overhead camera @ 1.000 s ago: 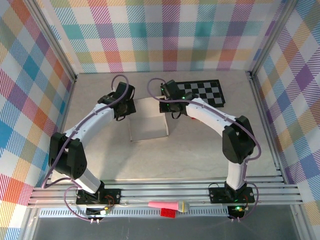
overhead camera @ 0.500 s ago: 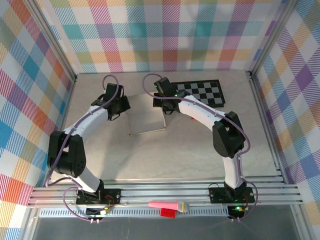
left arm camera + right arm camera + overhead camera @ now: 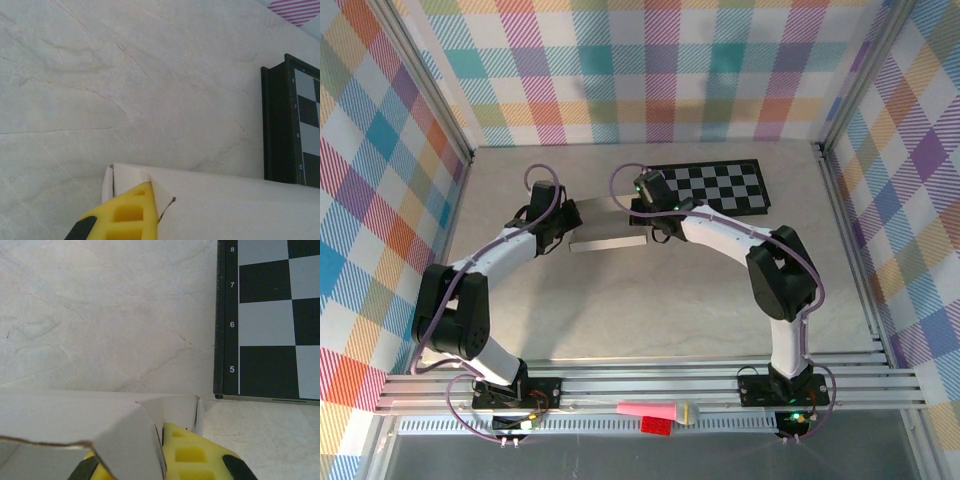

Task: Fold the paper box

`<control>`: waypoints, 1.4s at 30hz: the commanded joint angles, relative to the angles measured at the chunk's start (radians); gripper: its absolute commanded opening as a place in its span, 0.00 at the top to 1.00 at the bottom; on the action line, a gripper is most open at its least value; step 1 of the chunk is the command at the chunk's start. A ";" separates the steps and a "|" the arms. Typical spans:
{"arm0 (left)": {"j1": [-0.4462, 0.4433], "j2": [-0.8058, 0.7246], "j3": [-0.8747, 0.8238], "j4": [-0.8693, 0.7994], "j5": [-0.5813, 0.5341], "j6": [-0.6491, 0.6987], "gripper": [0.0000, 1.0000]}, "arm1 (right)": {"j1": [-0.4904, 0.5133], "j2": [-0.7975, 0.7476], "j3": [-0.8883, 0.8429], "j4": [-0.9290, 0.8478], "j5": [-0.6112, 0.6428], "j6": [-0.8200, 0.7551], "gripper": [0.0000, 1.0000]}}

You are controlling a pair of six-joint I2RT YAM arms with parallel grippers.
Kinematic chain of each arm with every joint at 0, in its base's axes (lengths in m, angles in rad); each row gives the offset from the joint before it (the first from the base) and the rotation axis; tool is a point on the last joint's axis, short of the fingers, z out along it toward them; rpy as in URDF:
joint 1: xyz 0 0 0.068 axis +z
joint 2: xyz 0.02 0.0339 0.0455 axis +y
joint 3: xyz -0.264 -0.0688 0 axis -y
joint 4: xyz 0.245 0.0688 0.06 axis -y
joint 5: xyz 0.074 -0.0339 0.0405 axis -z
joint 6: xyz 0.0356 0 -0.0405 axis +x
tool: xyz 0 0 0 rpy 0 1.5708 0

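Looking down from the overhead camera, we see the thin white cardboard paper box [image 3: 608, 228] held tilted above the pale marbled table [image 3: 650, 300]. It sits toward 12 o'clock from the table's middle, stretched crosswise between the two arms. It reads as a slim, low shape, with a greyish upper panel toward 12 o'clock and a bright white strip along its 6 o'clock edge. The left gripper [image 3: 568, 222] sits at the box's 9 o'clock end and the right gripper [image 3: 650, 222] at its 3 o'clock end, each touching the cardboard. The black-and-white checkerboard mat [image 3: 715, 185] lies flat at about 2 o'clock from the box, just beside the right gripper. From above we cannot tell whether box and mat touch.

In the left wrist view the box [image 3: 225, 205] occupies the 5 o'clock corner. One yellow finger [image 3: 127, 215] presses against a small end flap at the box's corner. The mat's dark border [image 3: 277, 125] stands at 3 o'clock, apart from the box. In the right wrist view a curled flap of the box [image 3: 100, 422] lies over a yellow finger [image 3: 192, 455] at 6 o'clock. The mat [image 3: 270, 315] shows its numbered corner at 2 o'clock, close beside the flap with a narrow strip of table between. Both pairs of jaws are drawn together, and we read each as pinching an end flap of the box.
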 commanded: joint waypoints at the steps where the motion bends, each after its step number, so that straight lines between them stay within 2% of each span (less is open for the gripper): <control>1: -0.018 -0.061 -0.022 0.103 0.147 -0.067 1.00 | 0.022 -0.024 -0.037 0.021 -0.051 0.005 1.00; 13: -0.078 -0.167 -0.165 0.082 0.086 -0.051 1.00 | 0.036 -0.077 -0.095 -0.036 -0.082 0.031 1.00; 14: -0.084 -0.167 -0.168 0.076 0.080 -0.043 1.00 | 0.036 -0.080 -0.091 -0.056 -0.086 0.039 0.97; 16: -0.101 -0.167 -0.170 0.061 0.058 -0.025 1.00 | 0.037 -0.090 -0.073 -0.116 -0.101 0.069 0.80; 18: -0.116 -0.164 -0.170 0.046 0.033 -0.011 1.00 | 0.036 -0.109 -0.060 -0.164 -0.134 0.097 0.70; 22: -0.146 -0.180 -0.172 0.015 -0.034 0.016 1.00 | 0.036 -0.172 -0.058 -0.256 -0.202 0.184 0.55; 25: -0.165 -0.198 -0.180 0.004 -0.079 0.030 1.00 | 0.035 -0.221 -0.045 -0.328 -0.245 0.242 0.50; 28: -0.184 -0.208 -0.187 0.003 -0.107 0.043 1.00 | 0.019 -0.274 -0.032 -0.387 -0.335 0.339 0.35; 30: -0.200 -0.208 -0.188 0.001 -0.124 0.050 1.00 | 0.003 -0.284 -0.006 -0.442 -0.396 0.384 0.30; 35: -0.233 -0.210 -0.205 0.011 -0.154 0.048 1.00 | -0.035 -0.283 0.061 -0.551 -0.520 0.439 0.27; 42: -0.265 -0.208 -0.229 0.027 -0.174 0.034 1.00 | -0.057 -0.296 0.022 -0.575 -0.515 0.374 0.27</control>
